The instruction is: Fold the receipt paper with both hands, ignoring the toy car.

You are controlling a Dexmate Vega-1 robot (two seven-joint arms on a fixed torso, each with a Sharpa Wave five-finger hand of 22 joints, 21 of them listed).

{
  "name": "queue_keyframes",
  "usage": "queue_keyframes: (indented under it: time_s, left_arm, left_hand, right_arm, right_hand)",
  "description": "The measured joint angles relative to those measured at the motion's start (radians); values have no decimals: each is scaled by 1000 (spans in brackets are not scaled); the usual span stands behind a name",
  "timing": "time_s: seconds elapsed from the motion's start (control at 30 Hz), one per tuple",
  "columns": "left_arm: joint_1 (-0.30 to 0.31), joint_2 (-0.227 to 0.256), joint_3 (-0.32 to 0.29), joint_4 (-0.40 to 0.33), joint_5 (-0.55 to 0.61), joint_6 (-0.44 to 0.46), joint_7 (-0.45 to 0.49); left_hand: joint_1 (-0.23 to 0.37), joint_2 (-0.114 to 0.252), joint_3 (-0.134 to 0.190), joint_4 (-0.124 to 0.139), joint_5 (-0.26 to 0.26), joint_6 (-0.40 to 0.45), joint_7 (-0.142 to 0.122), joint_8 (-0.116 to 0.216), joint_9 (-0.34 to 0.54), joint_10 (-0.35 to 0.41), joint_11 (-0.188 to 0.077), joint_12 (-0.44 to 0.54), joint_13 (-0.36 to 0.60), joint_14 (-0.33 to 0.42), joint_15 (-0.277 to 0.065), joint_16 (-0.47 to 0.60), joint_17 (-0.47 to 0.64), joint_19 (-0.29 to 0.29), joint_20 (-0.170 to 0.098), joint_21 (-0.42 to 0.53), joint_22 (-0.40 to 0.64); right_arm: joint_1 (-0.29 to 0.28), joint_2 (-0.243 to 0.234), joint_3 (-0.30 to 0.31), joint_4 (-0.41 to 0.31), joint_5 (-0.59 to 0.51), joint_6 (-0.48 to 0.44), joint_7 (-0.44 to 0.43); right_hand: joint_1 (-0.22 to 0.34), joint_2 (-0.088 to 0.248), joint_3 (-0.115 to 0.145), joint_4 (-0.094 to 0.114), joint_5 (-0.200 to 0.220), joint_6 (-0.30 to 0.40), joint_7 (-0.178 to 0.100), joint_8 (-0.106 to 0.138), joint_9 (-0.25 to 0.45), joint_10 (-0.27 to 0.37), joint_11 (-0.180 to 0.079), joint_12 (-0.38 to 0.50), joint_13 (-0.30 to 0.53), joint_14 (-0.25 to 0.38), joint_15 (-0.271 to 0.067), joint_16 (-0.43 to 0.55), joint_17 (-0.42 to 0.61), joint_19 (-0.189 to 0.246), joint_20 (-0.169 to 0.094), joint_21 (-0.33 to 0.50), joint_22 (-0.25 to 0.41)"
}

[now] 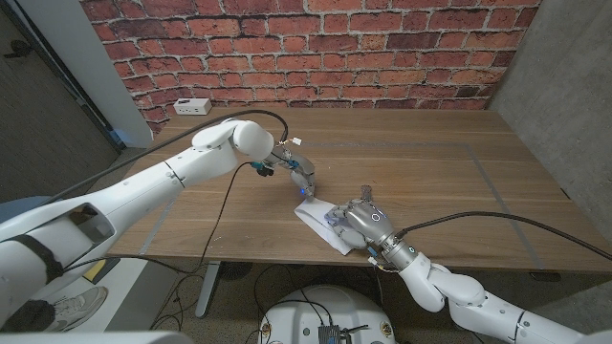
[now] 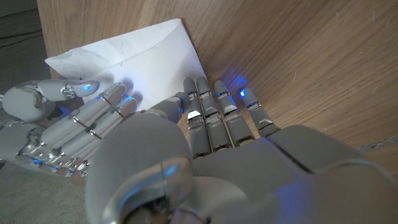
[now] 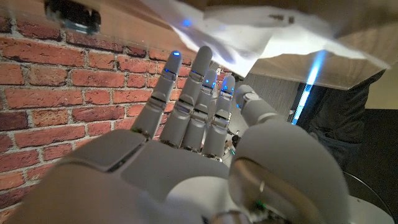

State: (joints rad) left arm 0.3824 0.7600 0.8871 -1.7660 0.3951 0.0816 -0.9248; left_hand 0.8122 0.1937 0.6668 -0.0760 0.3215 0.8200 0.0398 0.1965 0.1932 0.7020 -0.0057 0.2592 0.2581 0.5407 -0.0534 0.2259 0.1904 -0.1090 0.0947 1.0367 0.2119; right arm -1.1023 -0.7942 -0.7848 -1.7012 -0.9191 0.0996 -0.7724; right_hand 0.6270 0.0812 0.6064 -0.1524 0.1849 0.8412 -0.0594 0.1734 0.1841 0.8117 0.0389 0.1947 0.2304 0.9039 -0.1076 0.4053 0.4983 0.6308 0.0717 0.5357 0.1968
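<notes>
The white receipt paper [image 1: 317, 216] lies slantwise on the wooden table [image 1: 430, 182], close to its front edge. My left hand [image 1: 300, 179] reaches down from the far side, and its straight fingers [image 2: 211, 115] touch the paper's [image 2: 143, 50] far corner. My right hand [image 1: 361, 222] lies over the near half of the sheet with its fingers [image 3: 196, 87] stretched out against the paper [image 3: 249, 31]. Part of the sheet stands up off the wood in the right wrist view. In the left wrist view the right hand [image 2: 62, 118] lies on the sheet. Neither hand grips anything.
A small white box [image 1: 193, 106] sits at the table's far left edge by the brick wall [image 1: 316, 48]. A cable runs along the left arm [image 1: 172, 177]. Bare wood stretches to the right of the hands. The table's front edge is just below the right hand.
</notes>
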Motion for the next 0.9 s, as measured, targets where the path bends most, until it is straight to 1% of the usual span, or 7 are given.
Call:
queue_keyframes:
  time_s: [0.1, 0.17, 0.3, 0.4, 0.47, 0.6, 0.9]
  left_arm:
    - [-4, -2, 7, 0, 2, 11, -6]
    - [-8, -3, 16, -3, 6, 17, -8]
    - [-12, -6, 26, -13, 25, 32, -12]
    - [-15, -9, 32, -16, 30, 32, -12]
    - [-18, -12, 36, -17, 41, 46, -15]
    - [-23, -17, 43, -20, 51, 53, -17]
    - [-31, -27, 52, -20, 61, 60, -20]
  left_hand:
    - [0, 0, 8, -6, 0, 4, 4, 0, 0, 0, 0, 4, 5, 5, 4, 0, -3, 11, 0, 4, 0]
    - [0, 0, 10, -8, 0, 5, 5, 0, 0, 4, 4, 4, 5, 6, 5, 1, -3, 11, 0, 10, 0]
    - [0, 0, 14, -11, 0, 0, 18, 0, 0, 2, 9, 4, 5, 8, 3, 3, -2, 16, -5, 17, 0]
    - [-21, -4, 10, -8, -3, 0, 18, 0, 0, -1, 12, -1, 1, -17, -2, 7, 19, 3, 8, 18, 4]
    - [-59, -1, -5, 14, -15, 4, 22, -3, -2, -2, 13, -4, -5, -31, -9, 7, 40, -21, 20, 21, 5]
    - [-126, 1, -23, 69, -28, 7, 25, -4, -3, -2, 13, -8, -8, -48, -20, 8, 69, -45, 27, 29, 5]
    - [-156, 0, -17, 94, -33, -1, 33, -8, -3, -11, 21, -12, -8, -90, -3, 9, 77, -54, 36, 40, 5]
  right_arm:
    - [0, 11, 8, 14, 8, 13, -54]
    - [1, 12, 9, 16, 14, 24, -79]
    - [8, 10, 12, 19, 20, 53, -98]
    - [11, 3, 12, 17, 22, 77, -84]
    - [27, -20, 5, 5, 25, 101, -55]
    - [40, -41, 0, -5, 37, 136, 32]
    - [55, -70, -3, -23, 57, 163, 205]
  right_hand:
    - [-42, -8, -6, 15, 0, -22, -2, 0, 0, -32, 4, -3, 0, -63, 17, -34, -6, -33, 9, -8, -2]
    - [-48, 0, 7, 16, 3, -23, -3, 6, 0, -30, 4, 1, -1, -77, 11, -40, -13, -34, 10, -10, -2]
    - [14, 63, 78, -16, 12, 28, 4, 23, 0, 68, -11, 41, -3, -1, -7, -20, -17, 21, -26, 23, -2]
    - [31, 80, 97, -18, 12, 49, 4, 30, 0, 100, -19, 50, -7, 11, -19, -9, -6, 38, -43, 37, 0]
    - [35, 84, 102, -11, 7, 56, 4, 30, 0, 111, -23, 51, -8, 9, -18, -9, -2, 37, -43, 40, 1]
    - [1, 79, 82, 18, -4, 87, 1, 34, 0, 159, -32, 61, -15, 1, -18, -14, 0, 34, -47, 53, 2]
    - [-98, 74, 30, 77, -8, 66, 22, 19, 0, 95, -2, 17, -26, -72, 6, -76, -31, 24, -51, 75, 6]
